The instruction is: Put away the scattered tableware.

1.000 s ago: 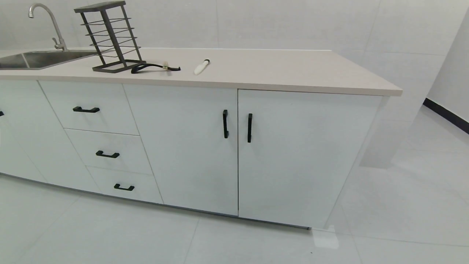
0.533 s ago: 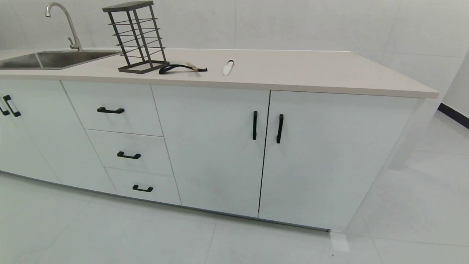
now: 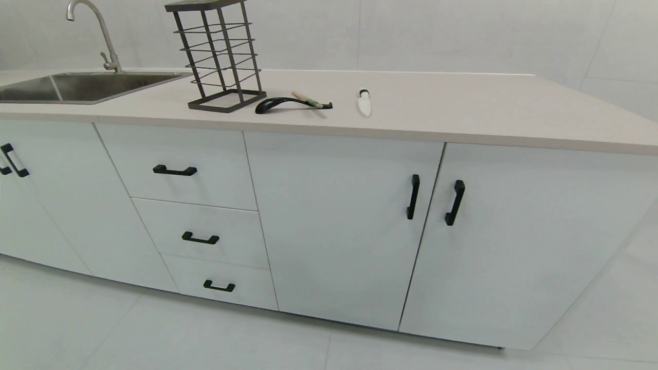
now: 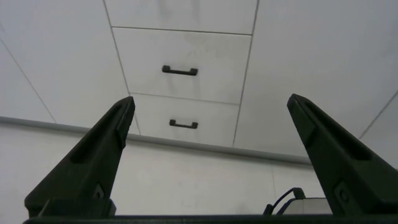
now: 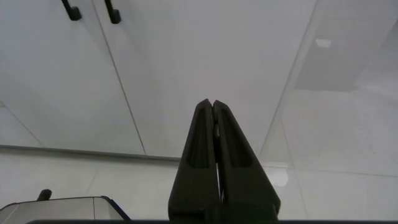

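Note:
On the beige countertop lie a black ladle with a separate wooden utensil across its handle and, to its right, a small white knife with a black end. A black wire rack stands just left of the ladle. My left gripper is open with nothing between its fingers, held low facing the lower drawers. My right gripper is shut with nothing in it, held low facing the cabinet doors and the floor.
A steel sink with a curved tap sits at the counter's left end. Below the counter are three stacked drawers with black handles and two doors with vertical black handles. Pale floor tiles spread in front.
The whole head view has shifted: the counter and cabinets now appear closer and further right in the picture, so the camera moved. The tableware itself has not moved on the counter.

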